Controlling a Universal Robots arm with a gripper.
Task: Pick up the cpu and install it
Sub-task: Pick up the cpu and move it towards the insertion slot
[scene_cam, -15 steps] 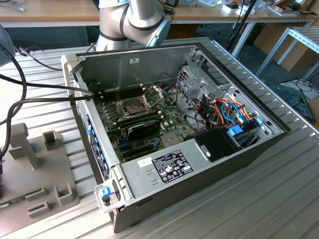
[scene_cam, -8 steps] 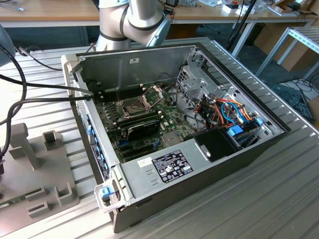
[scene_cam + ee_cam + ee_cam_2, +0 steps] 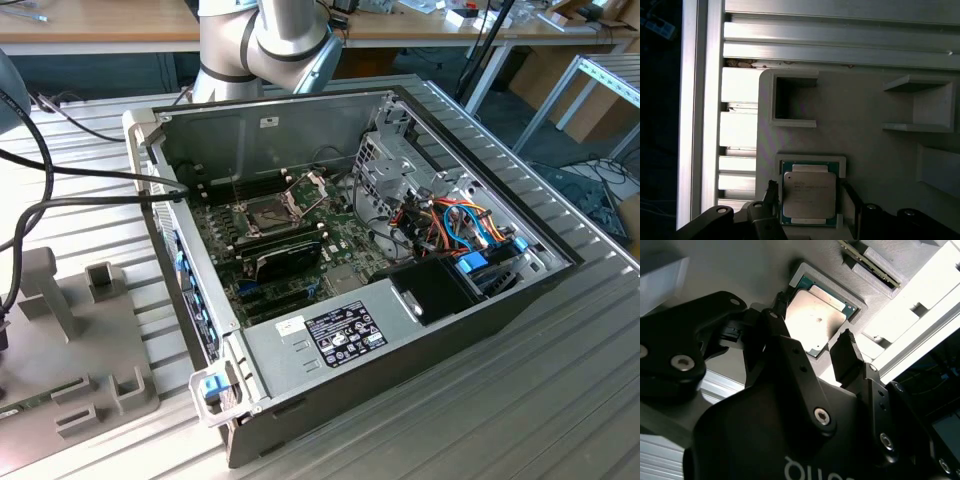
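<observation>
The black two-fingered gripper (image 3: 812,321) is partly open; the flat square silver-topped cpu (image 3: 819,314) lies between its fingertips, recessed in a grey moulded tray (image 3: 865,110).

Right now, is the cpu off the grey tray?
No, the first wrist view shows the cpu lying in a recess of the grey tray.
</observation>
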